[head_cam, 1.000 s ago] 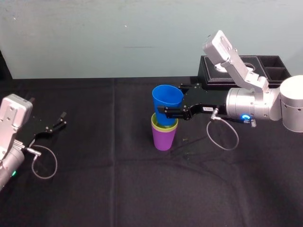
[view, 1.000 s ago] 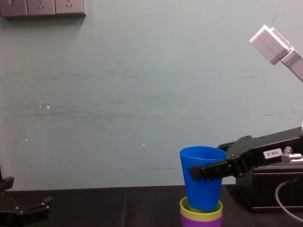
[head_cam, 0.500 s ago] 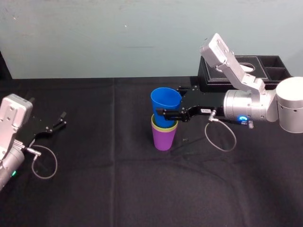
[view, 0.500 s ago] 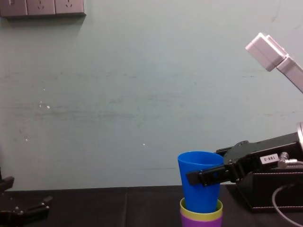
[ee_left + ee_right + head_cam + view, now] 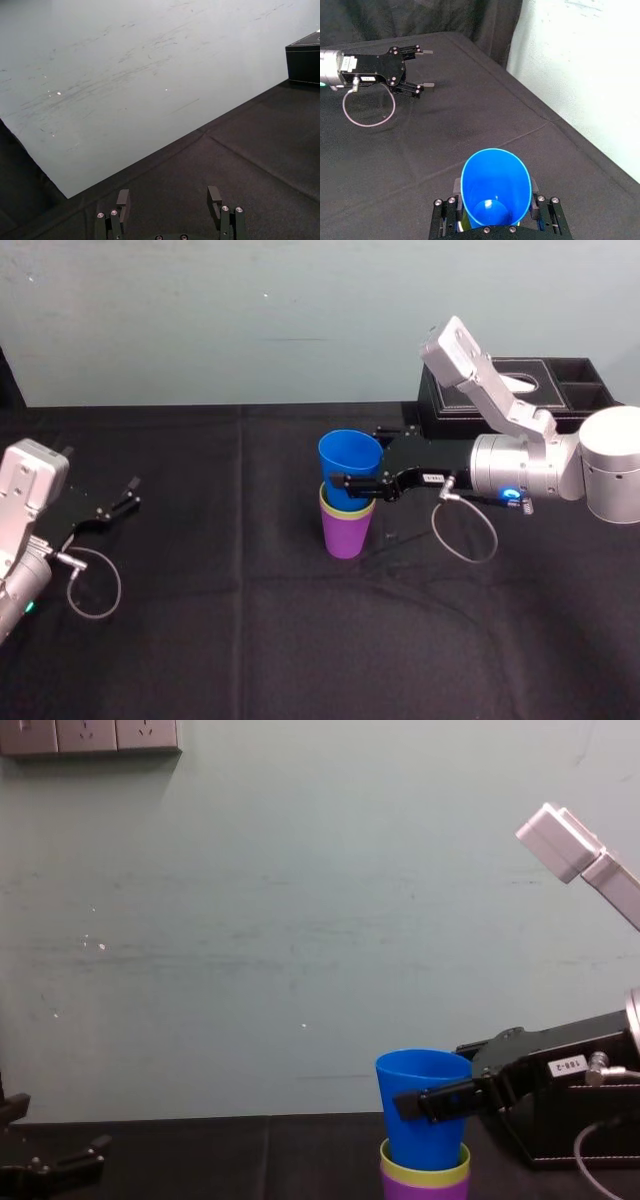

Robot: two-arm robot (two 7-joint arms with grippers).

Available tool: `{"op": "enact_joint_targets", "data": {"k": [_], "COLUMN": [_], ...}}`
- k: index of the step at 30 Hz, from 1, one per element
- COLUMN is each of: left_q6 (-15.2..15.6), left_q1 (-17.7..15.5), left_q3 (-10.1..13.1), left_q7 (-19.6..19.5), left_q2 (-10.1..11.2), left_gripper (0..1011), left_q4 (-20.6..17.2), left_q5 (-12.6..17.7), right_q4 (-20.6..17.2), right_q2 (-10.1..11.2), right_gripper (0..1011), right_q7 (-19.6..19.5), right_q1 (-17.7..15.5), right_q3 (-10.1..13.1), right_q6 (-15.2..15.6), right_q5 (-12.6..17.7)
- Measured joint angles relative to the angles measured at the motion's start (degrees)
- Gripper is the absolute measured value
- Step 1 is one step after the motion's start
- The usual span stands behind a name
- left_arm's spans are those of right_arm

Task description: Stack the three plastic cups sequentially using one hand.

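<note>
The purple cup (image 5: 347,535) stands upright mid-table with the yellow-green cup (image 5: 345,508) nested in it. The blue cup (image 5: 350,462) sits partly down inside the yellow-green one, its upper half still above that rim. My right gripper (image 5: 352,478) reaches in from the right and is shut on the blue cup, one finger on each side of its wall. In the right wrist view the blue cup (image 5: 495,185) opens toward the camera between the fingers (image 5: 445,210). The chest view shows the blue cup (image 5: 425,1105) over the yellow-green rim (image 5: 425,1166). My left gripper (image 5: 125,496) rests open at the far left.
A black tissue box (image 5: 500,390) and a compartmented black tray (image 5: 585,380) stand at the back right, just behind my right arm. A cable loop (image 5: 465,530) hangs under the right wrist. Black cloth (image 5: 230,620) covers the table.
My right gripper has come down and slightly left with the blue cup, which now sits deeper inside the yellow-green cup. The left arm has not moved.
</note>
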Motion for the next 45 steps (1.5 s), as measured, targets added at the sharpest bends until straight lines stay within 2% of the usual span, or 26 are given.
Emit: {"op": "enact_joint_targets", "data": {"k": [16, 27, 45], "left_q6": [0.0, 0.0, 0.0], "left_q1": [0.0, 0.0, 0.0], "left_q3": [0.0, 0.0, 0.0], "left_q7": [0.0, 0.0, 0.0], "left_q2": [0.0, 0.0, 0.0], "left_gripper": [1011, 1011, 1012], "left_q4": [0.0, 0.0, 0.0], "left_q5": [0.0, 0.0, 0.0], "right_q4": [0.1, 0.1, 0.0], "right_q2": [0.0, 0.0, 0.0], "right_gripper": [729, 998, 1004], "right_q7": [0.1, 0.1, 0.1], "right_q1": [-0.1, -0.1, -0.1], "right_q3": [0.1, 0.1, 0.1], "right_q6": [0.0, 0.0, 0.0], "right_q5": [0.0, 0.1, 0.1]}}
